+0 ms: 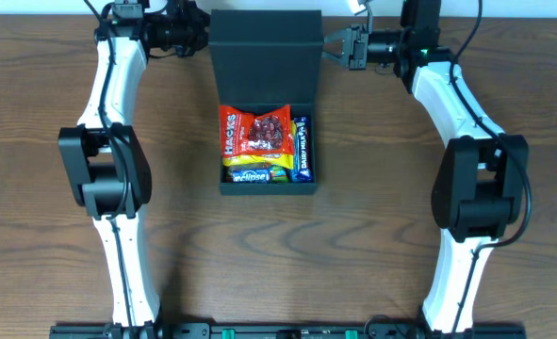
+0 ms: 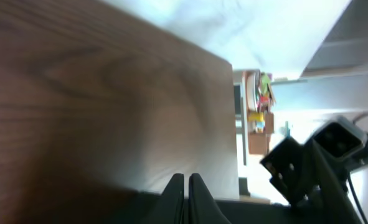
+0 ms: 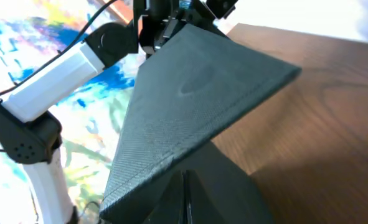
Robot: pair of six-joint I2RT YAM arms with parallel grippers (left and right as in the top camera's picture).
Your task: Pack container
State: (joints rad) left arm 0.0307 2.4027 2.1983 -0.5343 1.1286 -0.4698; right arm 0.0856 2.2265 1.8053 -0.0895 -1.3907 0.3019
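Container (image 1: 264, 56) open, snack packets (image 1: 263, 143) inside

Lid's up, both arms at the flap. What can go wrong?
1. The red packet lies atop the other snacks in the container; the lid may pinch it when folded down.
2. The left end effector and right end effector look shut beside the lid, apparently not clamped on it; it may slip.
3. Nothing pins the container; it may slide on the table.
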